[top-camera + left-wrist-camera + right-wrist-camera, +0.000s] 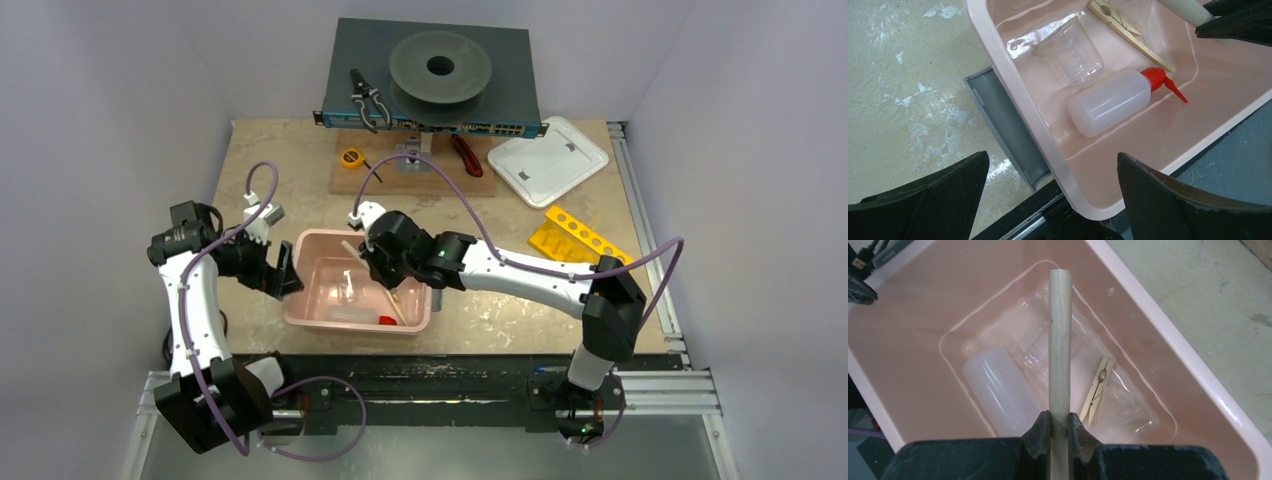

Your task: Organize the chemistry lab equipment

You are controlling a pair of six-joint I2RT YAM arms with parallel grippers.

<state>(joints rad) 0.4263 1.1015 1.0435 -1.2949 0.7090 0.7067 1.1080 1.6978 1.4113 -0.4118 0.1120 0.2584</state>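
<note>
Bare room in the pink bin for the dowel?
Free: floor of the pink plastic bin between translucent white red-capped squeeze bottle and the end wall by the left gripper. Crowded: middle; bottle, clear beaker, wooden clothespin together.

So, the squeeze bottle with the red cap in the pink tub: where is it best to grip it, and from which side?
Probably across the middle of the squeeze bottle, coming down from above. It lies on its side in the pink tub, walls all round; the red cap tapers to a thin spout, a poor hold.
</note>
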